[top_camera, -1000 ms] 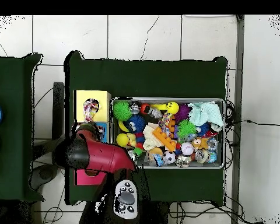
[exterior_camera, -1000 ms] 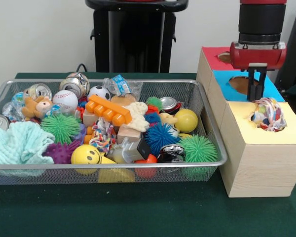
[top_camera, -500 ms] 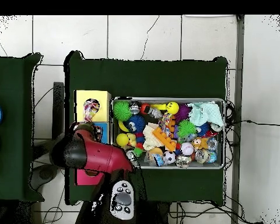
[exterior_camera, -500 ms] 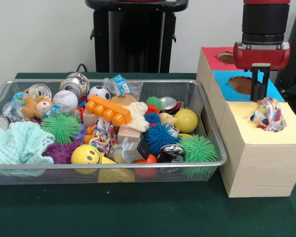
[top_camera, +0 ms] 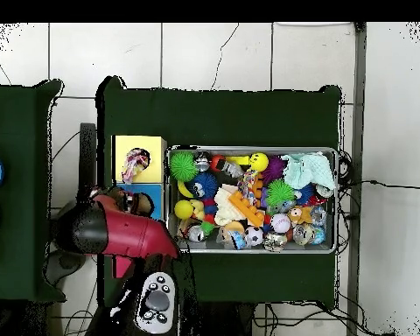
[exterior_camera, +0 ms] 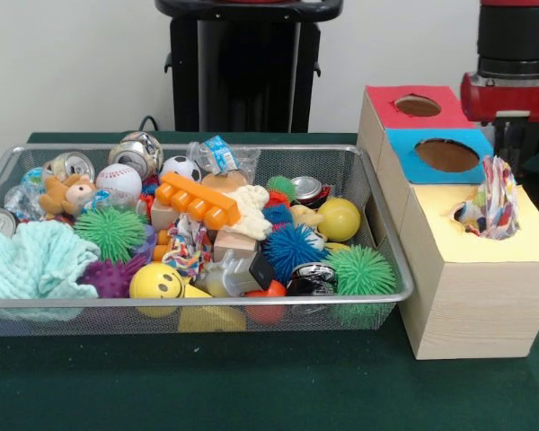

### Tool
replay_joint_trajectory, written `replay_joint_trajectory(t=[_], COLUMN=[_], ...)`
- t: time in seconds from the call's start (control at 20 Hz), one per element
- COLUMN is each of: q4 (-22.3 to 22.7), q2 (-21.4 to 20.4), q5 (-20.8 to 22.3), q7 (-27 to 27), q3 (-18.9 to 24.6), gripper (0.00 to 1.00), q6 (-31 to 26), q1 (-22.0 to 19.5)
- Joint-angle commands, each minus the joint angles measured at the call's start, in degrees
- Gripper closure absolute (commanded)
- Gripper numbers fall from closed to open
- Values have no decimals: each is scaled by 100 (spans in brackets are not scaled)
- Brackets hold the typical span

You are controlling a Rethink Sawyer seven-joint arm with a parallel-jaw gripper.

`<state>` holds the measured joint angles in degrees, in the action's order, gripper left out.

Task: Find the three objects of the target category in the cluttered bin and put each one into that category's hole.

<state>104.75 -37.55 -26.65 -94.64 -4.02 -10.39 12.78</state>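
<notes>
A multicoloured rope toy [exterior_camera: 490, 208] [top_camera: 136, 163] sits in the round hole of the yellow box top [exterior_camera: 521, 242], its upper end standing above the rim. My gripper [exterior_camera: 508, 148] hangs from the red wrist just behind and above it, at the picture's right edge; its dark tips blend into the background. A second rope toy [exterior_camera: 187, 244] lies in the middle of the wire bin [exterior_camera: 382, 235], among spiky balls and cans. In the overhead view the red arm [top_camera: 126, 234] covers the gripper.
Behind the yellow top are a blue top [exterior_camera: 449, 156] and a red top [exterior_camera: 417, 104], each with an empty round hole. The bin also holds a smiley ball [exterior_camera: 154, 281], a baseball [exterior_camera: 119, 182], an orange block [exterior_camera: 198, 200] and a mint cloth [exterior_camera: 36, 260].
The arm has swung to the right, off the blue top and past the yellow hole. The rope toy in the hole now stands taller and leans right.
</notes>
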Motion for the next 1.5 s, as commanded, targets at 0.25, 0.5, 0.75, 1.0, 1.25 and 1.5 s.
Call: replay_joint_trajectory(t=[0.25,0.5,0.75,1.0,1.25,1.5], q4=[-823,-653,-536,-233,87,189], q2=[158,21,-106,-283,-959,-1466], q5=[-366,-392,-429,-464,-162,289], q7=[-1944,-1936,-2003,-1811,-732,-88], q3=[-405,-376,-408,-207,-18,3], gripper=[100,100,100,100,100,100], q6=[-1639,-1664,-1694,-1505,-2269,-2852], q1=[331,303,350,148,-694,-1291])
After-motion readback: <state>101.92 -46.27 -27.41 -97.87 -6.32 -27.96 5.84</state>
